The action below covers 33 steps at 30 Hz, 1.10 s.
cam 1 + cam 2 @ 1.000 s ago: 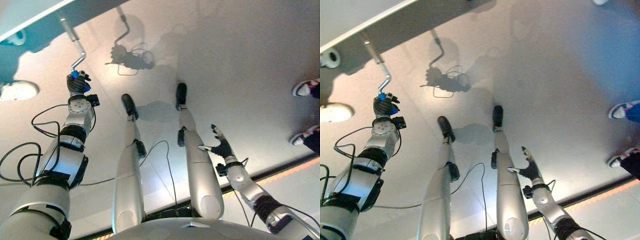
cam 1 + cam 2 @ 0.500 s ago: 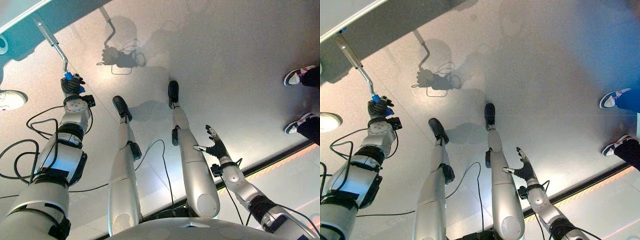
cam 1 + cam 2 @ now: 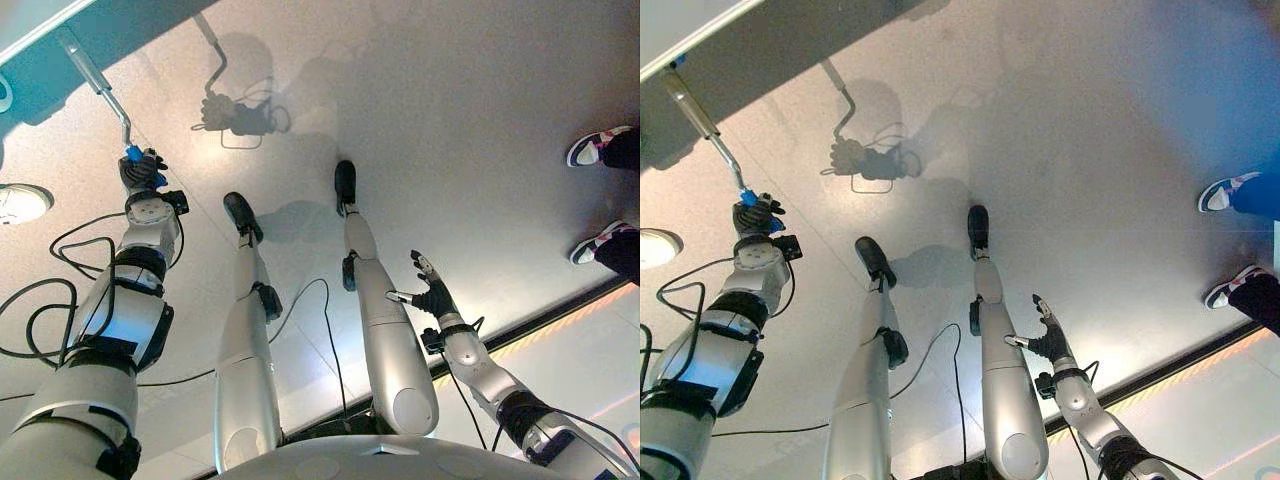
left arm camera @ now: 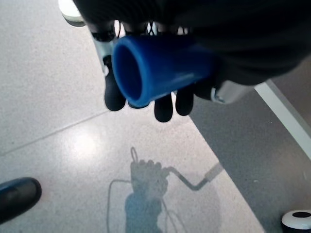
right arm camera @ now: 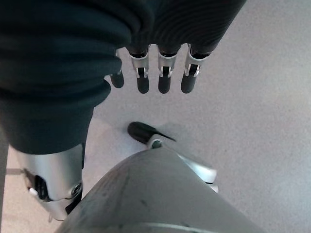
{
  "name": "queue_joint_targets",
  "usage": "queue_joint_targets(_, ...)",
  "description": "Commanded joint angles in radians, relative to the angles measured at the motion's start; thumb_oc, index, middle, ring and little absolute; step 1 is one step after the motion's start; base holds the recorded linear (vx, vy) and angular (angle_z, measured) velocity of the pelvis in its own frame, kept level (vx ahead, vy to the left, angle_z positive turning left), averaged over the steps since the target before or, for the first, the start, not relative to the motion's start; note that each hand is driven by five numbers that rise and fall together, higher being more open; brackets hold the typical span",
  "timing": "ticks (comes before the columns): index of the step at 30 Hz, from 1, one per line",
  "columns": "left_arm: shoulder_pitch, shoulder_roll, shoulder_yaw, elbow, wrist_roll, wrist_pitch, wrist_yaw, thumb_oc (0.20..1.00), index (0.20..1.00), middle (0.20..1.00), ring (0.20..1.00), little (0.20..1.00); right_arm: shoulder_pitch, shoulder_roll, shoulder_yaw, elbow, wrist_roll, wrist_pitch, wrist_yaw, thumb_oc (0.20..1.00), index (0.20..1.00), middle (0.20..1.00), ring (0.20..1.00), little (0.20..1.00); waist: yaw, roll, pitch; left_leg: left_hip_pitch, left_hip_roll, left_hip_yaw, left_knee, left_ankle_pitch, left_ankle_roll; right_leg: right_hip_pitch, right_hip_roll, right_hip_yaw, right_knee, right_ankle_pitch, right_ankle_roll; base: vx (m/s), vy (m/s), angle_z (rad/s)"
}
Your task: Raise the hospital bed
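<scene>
The left hand (image 3: 143, 170) is curling its fingers round the blue grip (image 4: 155, 68) of the crank handle (image 3: 100, 82), which is slanting out from under the hospital bed (image 3: 60, 50) at the far left of the scene. The right hand (image 3: 430, 292) is hanging idle at the near right, fingers straight and slightly spread, holding nothing. A person's shoes (image 3: 598, 148) are standing at the far right, well apart. To turn the crank well, the wrist should be circling about the shaft's axis (not pulling the grip sideways), with the fingers wrapped firmly enough that the grip is not slipping.
</scene>
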Motion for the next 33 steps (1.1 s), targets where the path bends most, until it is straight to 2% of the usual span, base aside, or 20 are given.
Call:
queue_joint_targets(1, -0.169, -0.065, -0.063, -0.034, 0.109, -0.071, -0.022, 0.2, 0.2, 0.2, 0.2, 0.2, 0.045, -0.043, 0.043, -0.007, 0.022, -0.02, 0.003, 1.0, 1.0, 1.0, 1.0, 1.0, -0.018, -0.02, 0.019, 0.079, 0.028, 0.003, 0.014, -0.032, -0.049, -0.008, 0.013, 0.025, 0.082, -0.035, 0.076, 0.01, -0.012, -0.07)
queue_joint_targets(18, -0.156, -0.078, -0.056, -0.042, 0.083, -0.078, -0.033, 0.2, 0.2, 0.2, 0.2, 0.2, 0.042, -0.048, 0.047, -0.004, 0.016, -0.022, -0.004, 1.0, 1.0, 1.0, 1.0, 1.0, -0.016, -0.017, 0.019, 0.086, 0.032, 0.001, 0.011, -0.031, -0.052, -0.007, 0.015, 0.016, 0.082, -0.033, 0.075, 0.0, -0.002, -0.03)
queue_joint_targets(19, -0.155, -0.08, -0.055, -0.044, 0.082, -0.079, -0.032, 0.263, 0.263, 0.263, 0.263, 0.263, 0.044, -0.049, 0.046, -0.004, 0.014, -0.023, -0.004, 1.0, 1.0, 1.0, 1.0, 1.0, -0.015, -0.016, 0.019, 0.087, 0.031, 0.0, 0.011, -0.031, -0.051, -0.006, 0.015, 0.014, 0.081, -0.033, 0.075, 0.0, 0.0, 0.0)
queue_joint_targets(23, -0.155, -0.084, -0.059, -0.043, 0.075, -0.08, -0.035, 0.269, 0.269, 0.269, 0.269, 0.269, 0.047, -0.049, 0.045, -0.003, 0.016, -0.024, -0.005, 1.0, 1.0, 1.0, 1.0, 1.0, -0.015, -0.017, 0.019, 0.089, 0.031, -0.001, 0.012, -0.03, -0.052, -0.002, 0.015, 0.012, 0.08, -0.033, 0.074, 0.0, 0.0, 0.0)
queue_joint_targets(26, -0.154, -0.087, -0.058, -0.043, 0.077, -0.078, -0.035, 0.341, 0.341, 0.341, 0.341, 0.341, 0.047, -0.049, 0.044, 0.001, 0.016, -0.023, -0.006, 1.0, 1.0, 1.0, 1.0, 1.0, -0.014, -0.016, 0.019, 0.091, 0.03, -0.005, 0.011, -0.03, -0.053, 0.002, 0.012, 0.011, 0.077, -0.031, 0.075, 0.0, 0.0, 0.0)
queue_joint_targets(27, -0.152, -0.087, -0.058, -0.042, 0.078, -0.078, -0.036, 0.391, 0.391, 0.391, 0.391, 0.391, 0.048, -0.05, 0.044, 0.0, 0.016, -0.023, -0.006, 1.0, 1.0, 1.0, 1.0, 1.0, -0.014, -0.017, 0.019, 0.092, 0.03, -0.005, 0.011, -0.03, -0.053, 0.004, 0.012, 0.01, 0.077, -0.031, 0.075, 0.0, 0.0, 0.0)
queue_joint_targets(30, -0.152, -0.089, -0.058, -0.042, 0.077, -0.078, -0.036, 0.363, 0.363, 0.363, 0.363, 0.363, 0.048, -0.052, 0.044, 0.003, 0.016, -0.022, -0.005, 1.0, 1.0, 1.0, 1.0, 1.0, -0.013, -0.016, 0.019, 0.095, 0.028, -0.007, 0.011, -0.03, -0.054, 0.007, 0.012, 0.011, 0.075, -0.03, 0.075, 0.0, 0.0, 0.0)
queue_joint_targets(33, -0.152, -0.091, -0.055, -0.042, 0.075, -0.078, -0.036, 0.385, 0.385, 0.385, 0.385, 0.385, 0.048, -0.053, 0.044, 0.003, 0.016, -0.021, -0.003, 1.0, 1.0, 1.0, 1.0, 1.0, -0.012, -0.018, 0.019, 0.095, 0.027, -0.009, 0.011, -0.029, -0.055, 0.01, 0.011, 0.009, 0.071, -0.028, 0.076, 0.0, 0.0, 0.0)
